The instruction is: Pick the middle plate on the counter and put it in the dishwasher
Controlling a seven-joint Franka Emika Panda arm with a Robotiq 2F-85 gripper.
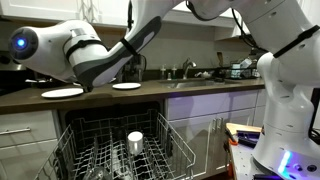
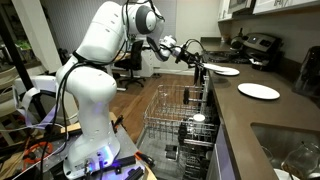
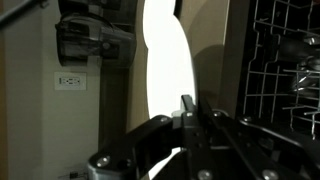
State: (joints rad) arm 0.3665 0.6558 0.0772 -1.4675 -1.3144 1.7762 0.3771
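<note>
Closest to the wrist camera, the gripper (image 3: 187, 112) is clamped on the near edge of the middle plate (image 3: 165, 60). The plate is nearly level, reaching out from the jaws. It is plain, smooth and white, brightly lit, and seen obliquely as a tall narrow oval. Just beside it are the grey tines of the wire rack (image 3: 285, 60) of the dishwasher (image 1: 100, 128), where a pale cup (image 1: 135, 142) stands. In an exterior view the plate seems to hang just above the counter (image 2: 275, 120), though it shows thin and dim there. Farther along the dark counter a white plate (image 2: 258, 91) lies flat, and beyond it a second plate (image 2: 222, 70).
</note>
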